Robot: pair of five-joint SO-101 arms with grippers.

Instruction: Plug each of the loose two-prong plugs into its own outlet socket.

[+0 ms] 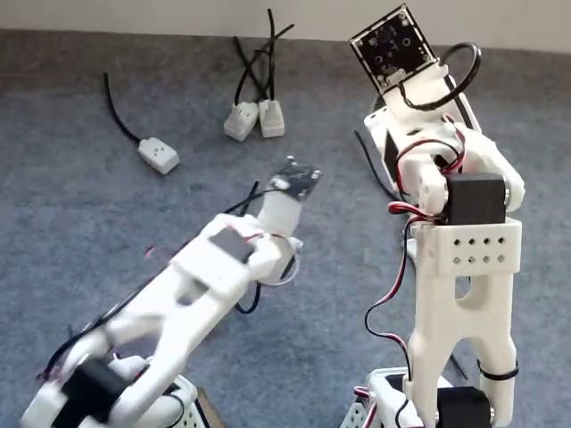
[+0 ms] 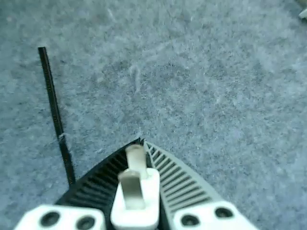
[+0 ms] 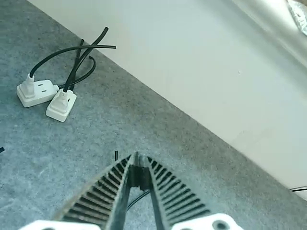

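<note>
My left gripper [image 2: 141, 143] is shut on a white two-prong plug [image 2: 135, 191], whose prongs point out towards the fingertips, above grey carpet. In the high view the left arm [image 1: 223, 259] stretches to the middle of the floor, short of two white outlet sockets [image 1: 256, 119] lying side by side at the back. A third socket [image 1: 159, 154] lies to their left with a black cord. My right gripper [image 3: 137, 155] is shut on nothing. The pair of sockets [image 3: 48, 98] lies farther off from it.
A loose black cord [image 2: 55, 115] lies on the carpet beside the left gripper. The right arm [image 1: 455, 223] stands tall at the right, with another black cord [image 1: 375, 169] on the floor by it. A white wall [image 3: 201, 57] borders the carpet at the back.
</note>
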